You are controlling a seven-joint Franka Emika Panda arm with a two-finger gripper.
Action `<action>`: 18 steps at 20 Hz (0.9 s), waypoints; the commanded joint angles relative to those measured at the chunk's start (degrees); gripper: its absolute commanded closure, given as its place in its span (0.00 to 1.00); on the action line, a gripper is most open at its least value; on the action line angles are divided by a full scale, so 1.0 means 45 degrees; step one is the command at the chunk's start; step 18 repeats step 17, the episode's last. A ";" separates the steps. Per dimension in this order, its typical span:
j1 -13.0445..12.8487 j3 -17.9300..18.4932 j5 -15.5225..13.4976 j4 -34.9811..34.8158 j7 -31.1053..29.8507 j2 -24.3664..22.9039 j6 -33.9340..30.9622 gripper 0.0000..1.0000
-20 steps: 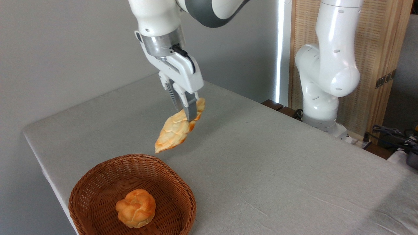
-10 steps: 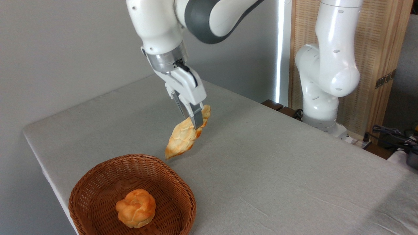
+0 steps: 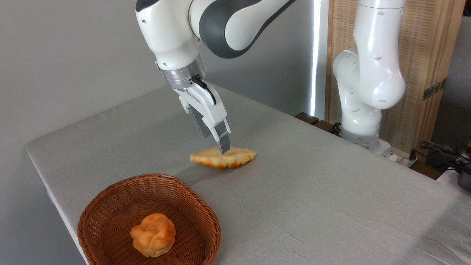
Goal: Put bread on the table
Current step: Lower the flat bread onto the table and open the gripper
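Release step of the placement. My gripper (image 3: 222,146) sits at the top of the bread (image 3: 223,157); only one finger shows clearly, but my jaws are opening and I have let go of the loaf. The bread lies nearly flat on the table (image 3: 312,191), toward the far edge, well apart from the basket (image 3: 110,206) at the near left corner that holds a bun (image 3: 153,234). Next, probably: lift straight up. My wrist angles down and rightward from above.

One bread (image 3: 223,157), one bun (image 3: 152,234), one basket (image 3: 110,206)
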 commanded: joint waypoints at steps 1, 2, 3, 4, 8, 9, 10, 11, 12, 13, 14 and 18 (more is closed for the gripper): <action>-0.0025 0.0034 -0.0012 0.0484 -0.0219 -0.0116 0.0259 0.00; -0.0025 0.0054 0.0008 0.0641 -0.0199 -0.0116 0.0474 0.00; 0.0033 0.0112 0.0008 0.0855 -0.0199 -0.0116 0.1152 0.00; 0.0092 0.0170 0.0008 0.0993 -0.0180 -0.0097 0.1894 0.00; 0.0287 0.0268 0.0203 0.0994 -0.0160 0.0137 0.3794 0.00; 0.0500 0.0327 0.0300 0.1014 -0.0160 0.0235 0.4105 0.00; 0.0560 0.0327 0.0301 0.1014 -0.0141 0.0294 0.4302 0.00; 0.0619 0.0347 0.0301 0.1014 -0.0179 0.0352 0.4613 0.00; 0.0639 0.0347 0.0301 0.1014 -0.0180 0.0372 0.4694 0.00; 0.0639 0.0366 0.0301 0.1014 -0.0180 0.0392 0.4694 0.00; 0.0639 0.0424 0.0301 0.1014 -0.0160 0.0430 0.4694 0.00; 0.0639 0.0503 0.0321 0.1014 -0.0082 0.0489 0.4616 0.00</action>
